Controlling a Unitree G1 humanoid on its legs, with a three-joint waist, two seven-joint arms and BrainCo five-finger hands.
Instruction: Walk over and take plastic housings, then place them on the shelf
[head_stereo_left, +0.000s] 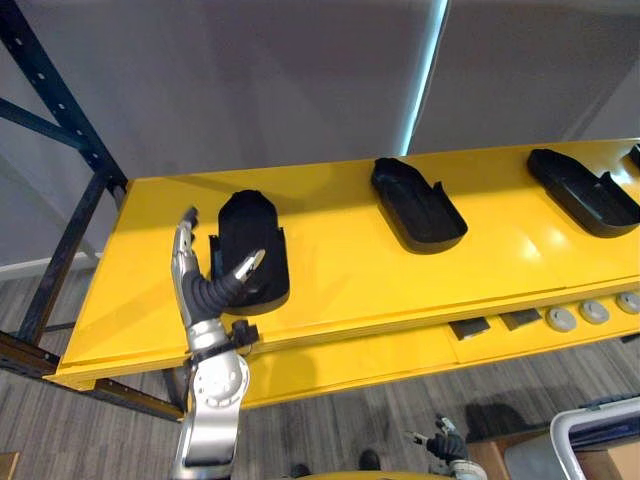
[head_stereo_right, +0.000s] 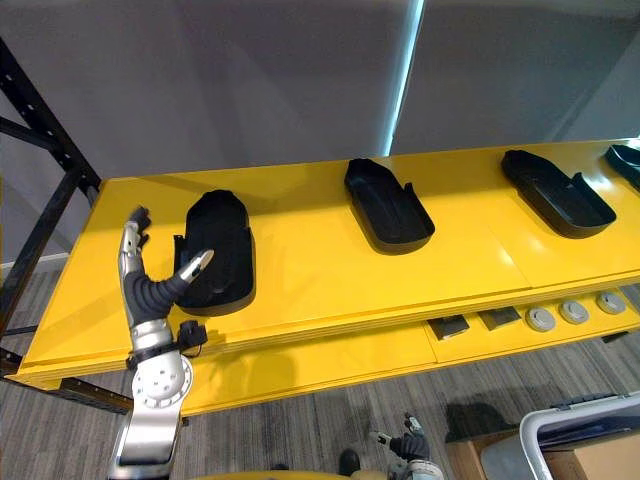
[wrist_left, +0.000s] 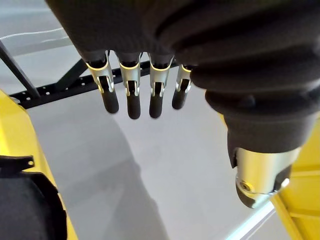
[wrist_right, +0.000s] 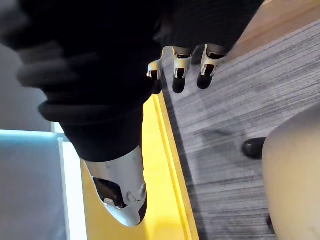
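Plainly, the yellow shelf (head_stereo_left: 360, 270) sets the terms of this step: it is a broad, flat, glossy board with plenty of bare surface. Four black plastic housings lie on it open side up, each well apart from the others. The leftmost housing (head_stereo_left: 250, 240) is near the shelf's left end, the second housing (head_stereo_left: 418, 205) is about halfway along, and the other two are towards the right end.

The left robot hand (head_stereo_left: 200, 285) is raised over the shelf's front left part. Its fingers (wrist_left: 132, 95) are straight and spread and its thumb is held wide, so it holds nothing. The thumb tip shows in front of the leftmost housing, and whether it touches cannot be told.

The right robot hand (head_stereo_left: 445, 445) hangs below the shelf's front edge with its fingers relaxed and empty.

Judging by this, the leftmost housing already sits on the shelf, and the step is to take hold of it with the left robot hand. It would be best to bring the hand down to the housing's front end, keeping the thumb wide until it closes so that it does not hook the housing's raised wall and drag the light shell across the slick surface. Any further housing would fit best on the shelf's bare stretch between the leftmost and second housings.
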